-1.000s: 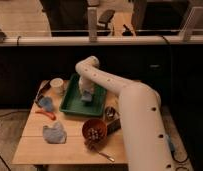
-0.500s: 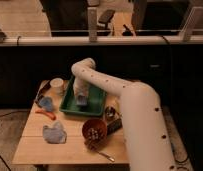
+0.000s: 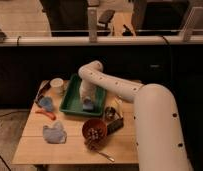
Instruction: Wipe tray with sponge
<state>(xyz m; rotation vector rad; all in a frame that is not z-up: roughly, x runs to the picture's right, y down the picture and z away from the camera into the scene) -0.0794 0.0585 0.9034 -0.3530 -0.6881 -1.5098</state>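
A green tray (image 3: 75,100) lies on the wooden table (image 3: 40,145), at its back middle. My white arm reaches from the lower right over the tray and bends down into it. My gripper (image 3: 88,103) is low inside the tray near its front right part, with a pale blue sponge (image 3: 89,105) under it, pressed on the tray floor.
A white cup (image 3: 57,85) stands left of the tray. Blue and red items (image 3: 45,105) lie at the left edge. A blue cloth (image 3: 54,133) lies in front. A brown bowl (image 3: 95,130) and a small can (image 3: 111,112) stand right of front.
The gripper with the sponge has moved inside the tray, from the tray's left side half a second ago toward the front right.
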